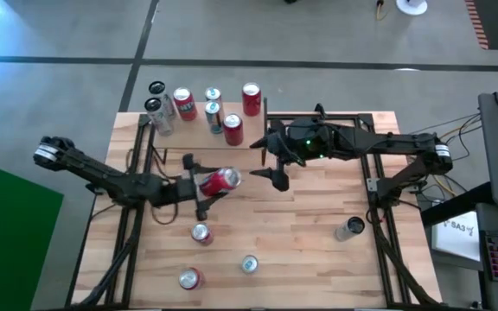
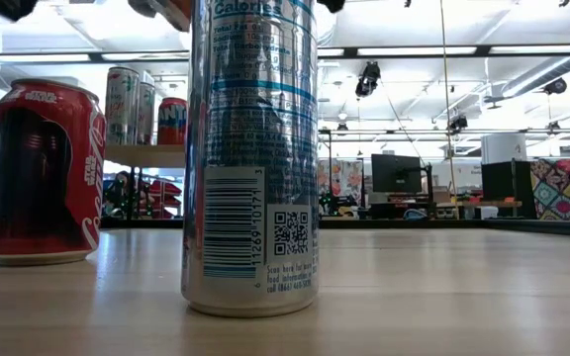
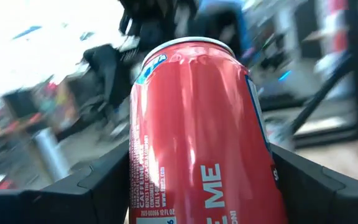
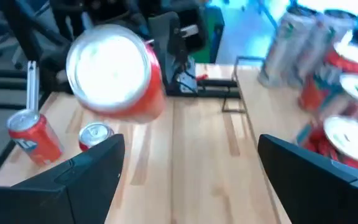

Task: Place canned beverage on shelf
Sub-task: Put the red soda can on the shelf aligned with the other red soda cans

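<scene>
My left gripper [image 1: 199,184] is shut on a red can [image 1: 220,180] over the middle of the table. The can fills the left wrist view [image 3: 197,137]. The right wrist view shows its round end [image 4: 114,74] above the tabletop. My right gripper [image 1: 275,166] is open and empty, just right of the can and facing it, and its two fingers [image 4: 73,180] stand wide apart. The shelf [image 2: 151,155] stands at the table's far left, and several cans [image 1: 232,128] stand upright on it. My left gripper pinches the red can's side wall [image 3: 143,186] between its two fingers, one on each side. The fingers come level from the table's left and lie along the can. The can is lifted clear of the table, lying over, with its free end [image 3: 188,43] toward the right gripper.
Loose cans stand on the tabletop: a red one [image 1: 201,233], a silver one [image 1: 248,263] and a red one [image 1: 188,278] near the front, and one [image 1: 350,228] at the right. The low view shows a silver can [image 2: 250,158] and a red can [image 2: 43,173] up close.
</scene>
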Robot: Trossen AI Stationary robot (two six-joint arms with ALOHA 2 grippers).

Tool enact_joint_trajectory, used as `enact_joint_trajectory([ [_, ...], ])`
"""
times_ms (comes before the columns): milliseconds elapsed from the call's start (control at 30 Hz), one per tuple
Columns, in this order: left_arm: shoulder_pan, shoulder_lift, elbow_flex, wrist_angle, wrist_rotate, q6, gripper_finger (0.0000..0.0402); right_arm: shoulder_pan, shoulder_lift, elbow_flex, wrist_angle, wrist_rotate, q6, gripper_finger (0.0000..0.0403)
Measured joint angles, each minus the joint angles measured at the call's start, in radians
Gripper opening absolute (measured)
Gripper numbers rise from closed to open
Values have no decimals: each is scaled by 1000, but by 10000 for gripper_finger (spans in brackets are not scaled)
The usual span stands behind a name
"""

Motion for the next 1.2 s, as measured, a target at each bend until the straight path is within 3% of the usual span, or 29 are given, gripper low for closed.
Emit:
enact_joint_trajectory([
  [200, -13, -113, -131, 190, 208, 28, 288, 24, 7, -88, 224, -46, -145, 357],
  [433, -12, -174, -209, 294, 248, 28, 288, 23, 40, -182, 538, -109, -131, 357],
  [633, -12, -172, -218, 318, 250, 29, 288, 23, 150, -170, 732, -138, -140, 357],
  [800, -12, -174, -217, 321, 250, 32, 288, 22, 235, -117, 799, -138, -140, 357],
  [1200, -13, -182, -219, 324, 258, 33, 288, 21, 347, 29, 811, -282, -135, 357],
])
